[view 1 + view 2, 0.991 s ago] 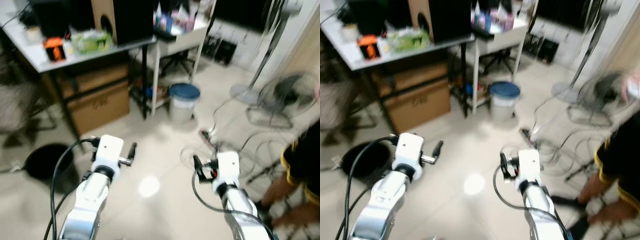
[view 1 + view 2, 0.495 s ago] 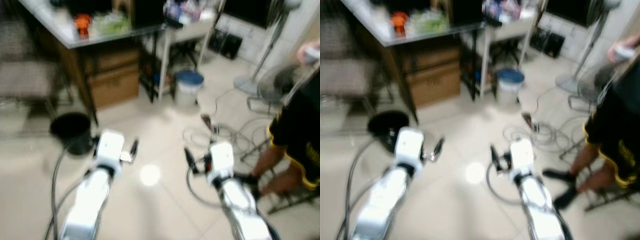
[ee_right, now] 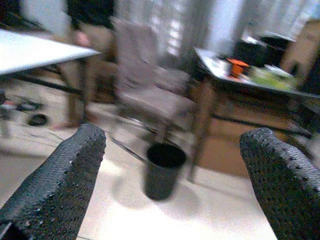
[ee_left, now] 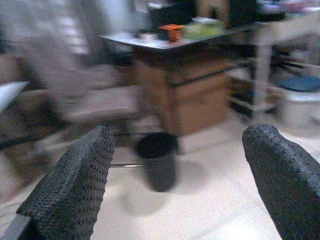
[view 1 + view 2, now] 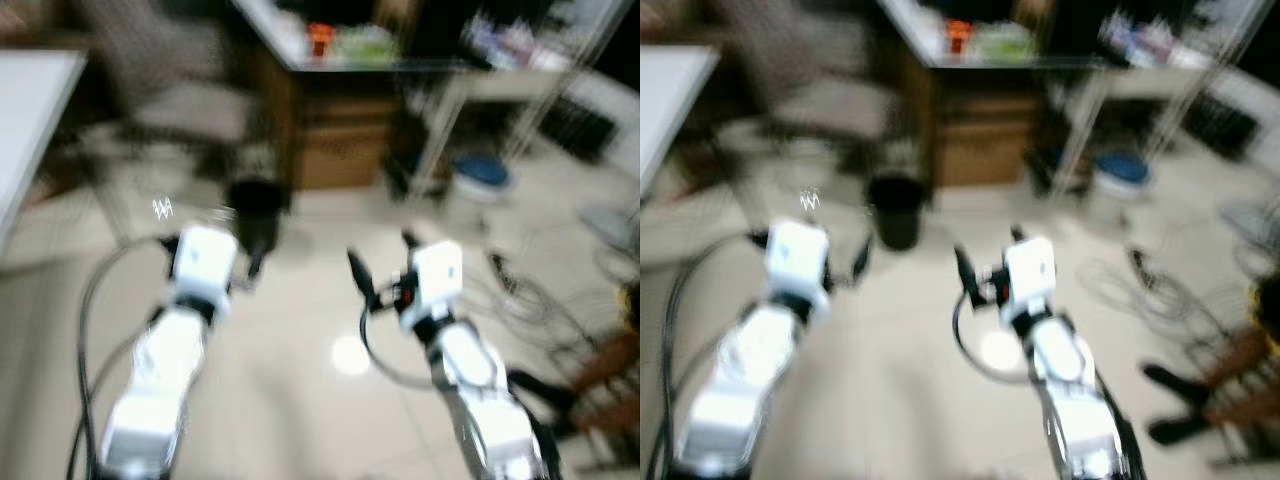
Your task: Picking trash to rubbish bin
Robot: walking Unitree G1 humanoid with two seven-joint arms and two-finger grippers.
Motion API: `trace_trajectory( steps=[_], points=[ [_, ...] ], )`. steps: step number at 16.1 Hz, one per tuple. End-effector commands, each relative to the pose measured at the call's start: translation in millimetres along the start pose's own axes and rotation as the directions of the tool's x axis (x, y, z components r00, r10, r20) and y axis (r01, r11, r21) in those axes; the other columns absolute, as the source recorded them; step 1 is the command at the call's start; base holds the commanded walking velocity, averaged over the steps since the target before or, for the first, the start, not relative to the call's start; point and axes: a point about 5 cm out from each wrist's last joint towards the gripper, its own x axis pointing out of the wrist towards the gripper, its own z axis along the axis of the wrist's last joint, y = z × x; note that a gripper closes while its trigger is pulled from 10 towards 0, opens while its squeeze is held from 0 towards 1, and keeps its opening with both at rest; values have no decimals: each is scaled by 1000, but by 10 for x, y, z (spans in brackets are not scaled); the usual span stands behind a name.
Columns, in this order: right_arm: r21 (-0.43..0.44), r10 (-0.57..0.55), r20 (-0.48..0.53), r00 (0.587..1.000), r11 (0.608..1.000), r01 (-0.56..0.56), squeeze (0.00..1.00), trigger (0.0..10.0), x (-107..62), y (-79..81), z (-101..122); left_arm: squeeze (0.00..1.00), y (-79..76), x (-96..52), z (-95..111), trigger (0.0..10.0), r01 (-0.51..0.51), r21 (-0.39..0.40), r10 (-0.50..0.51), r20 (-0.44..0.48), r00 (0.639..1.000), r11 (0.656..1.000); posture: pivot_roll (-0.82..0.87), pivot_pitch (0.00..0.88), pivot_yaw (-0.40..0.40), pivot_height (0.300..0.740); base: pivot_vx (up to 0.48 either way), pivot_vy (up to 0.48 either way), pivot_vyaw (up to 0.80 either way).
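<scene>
Left pincer: held out over the pale tiled floor, fingers spread wide, nothing between them.
Right pincer: out over the floor beside it, fingers just as far apart, nothing gripped.
Rubbish bin: small, black, round and upright on the floor, just ahead of the left arm, beside the leg at the near corner of the counter. Both wrist views have it between their fingertips.
Counter top: an orange object and something green near the front edge; too blurred to name.
Under the counter: cardboard boxes.
Left of the bin: a chair.
Far right: a blue-lidded white bucket, cables loose on the floor.
</scene>
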Motion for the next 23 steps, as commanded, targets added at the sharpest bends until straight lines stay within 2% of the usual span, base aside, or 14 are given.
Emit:
trace_trajectory(
  steps=[1,5,7,8,9,10,12,16,23],
  points=[
    [-5,-20,-6,1000,1000,20,0,10000,-5,-67,18,0,-11,23,97,10000,-6,8,6,26,1000,1000,-29,0,-62,740,-315,0,800],
    [-19,-46,-31,998,999,45,0,10000,-52,-125,-39,0,173,40,201,10000,-131,17,129,94,987,991,-31,0,-54,740,-145,0,800],
    [-30,-108,-34,994,994,107,0,10000,-77,-208,-52,0,212,32,232,10000,-159,6,157,112,981,987,-35,0,-47,740,0,0,0],
    [-79,-197,-42,979,978,194,0,10000,-82,-306,-72,0,209,20,255,10000,-166,13,163,136,977,986,-42,0,-46,740,0,0,0],
    [-92,-215,-42,976,973,210,0,10000,-93,-341,-73,0,199,11,255,10000,-170,18,166,142,976,985,-44,0,-45,740,0,0,0],
    [-90,-215,-45,976,973,210,0,10000,-98,-348,-75,0,196,7,255,10000,-172,20,168,145,975,985,-44,0,-46,740,0,0,0],
    [-21,-191,-56,980,981,190,0,10000,-126,-343,-84,0,163,-2,265,10000,-165,32,158,156,975,986,-42,0,-51,740,0,0,0],
    [-61,-147,-73,986,988,143,0,10000,-140,-266,-117,0,150,-19,242,10000,-149,34,143,153,978,988,-41,0,-53,740,0,0,0],
    [-53,-124,-73,990,991,120,0,10000,-124,-240,-120,0,155,3,190,10000,-147,41,141,125,982,988,-42,0,-48,740,298,0,783]
  ],
)
